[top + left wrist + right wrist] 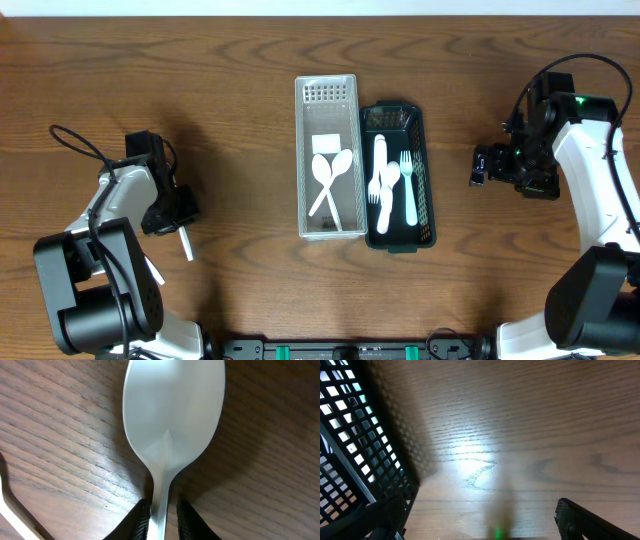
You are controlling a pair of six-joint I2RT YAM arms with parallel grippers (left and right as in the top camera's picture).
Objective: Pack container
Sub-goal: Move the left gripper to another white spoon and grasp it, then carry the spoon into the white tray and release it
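A white plastic spoon (pixel 172 415) lies on the wooden table, its bowl filling the left wrist view. Its handle runs between the fingers of my left gripper (pixel 162 522), which is closing on it. In the overhead view my left gripper (pixel 172 212) is at the far left, with one end of the spoon (pixel 186 244) sticking out below it. The white basket (pixel 302 160) holds spoons (pixel 335 170). The black basket (pixel 427 180) beside it holds forks (pixel 407 190). My right gripper (pixel 482 166) is open and empty, right of the black basket, low over the table (pixel 485 525).
Another white utensil (pixel 152 268) lies partly under the left arm; its edge shows in the left wrist view (pixel 12 510). The black basket's mesh wall (pixel 355 435) is close on the left in the right wrist view. Bare wood lies around both baskets.
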